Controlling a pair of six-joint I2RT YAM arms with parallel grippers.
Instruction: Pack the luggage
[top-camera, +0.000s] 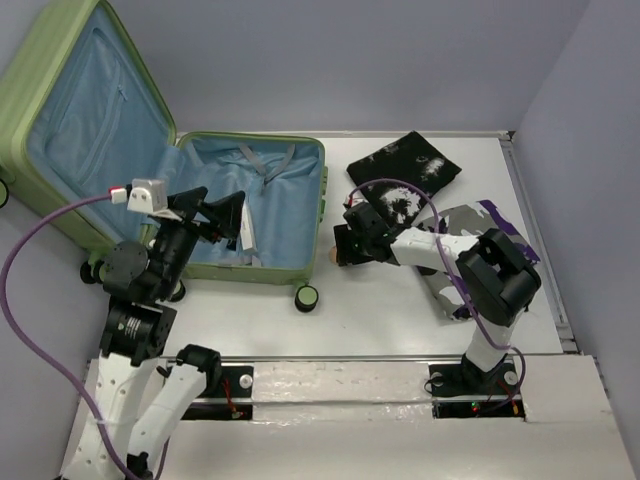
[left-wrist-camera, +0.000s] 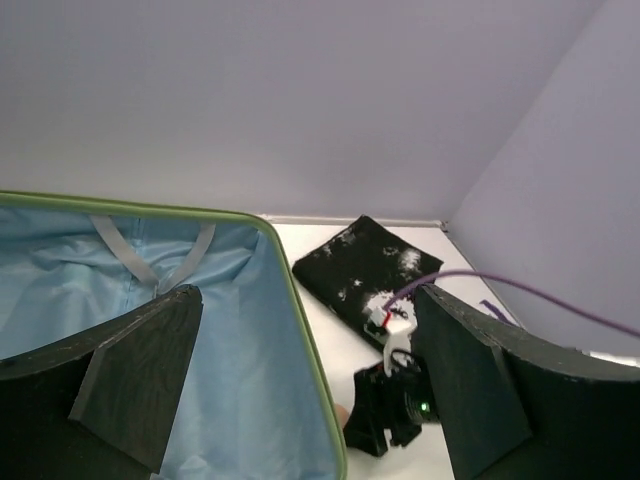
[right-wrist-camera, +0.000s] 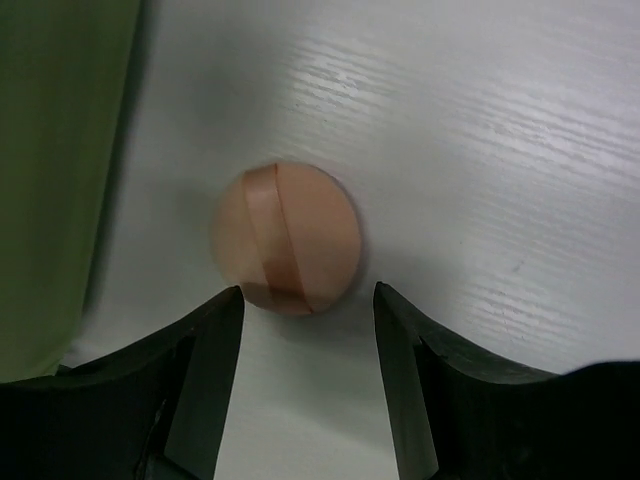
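The right gripper (right-wrist-camera: 308, 300) is held with its jaws apart and nothing between them. Just ahead of its fingertips a small round peach-coloured disc (right-wrist-camera: 288, 238) is seen lying flat on the white table (right-wrist-camera: 500, 150); whether the tips touch its edge cannot be told. The disc lies just beside the outer wall of the luggage (right-wrist-camera: 50, 150), on the side facing the right arm.

The luggage is laid open in front of the left arm, with its base flat on the table and its lid propped up at the left. Over the base, the left gripper (left-wrist-camera: 307, 300) is spread wide and empty above the blue lining. A white item (top-camera: 247, 232) is visible inside the base. Beyond the luggage's right wall a black patterned cloth (top-camera: 405, 165) is spread, and a second printed garment (top-camera: 470, 225) lies under the right arm.

The step in hand is judged to be the pick-up of the disc for packing. For the next move, the jaws would need to be lowered until the disc sits squarely between the tips, almost at the tabletop since it looks thin. A clean closing on its rim is then called for, with care taken for the luggage wall close by.
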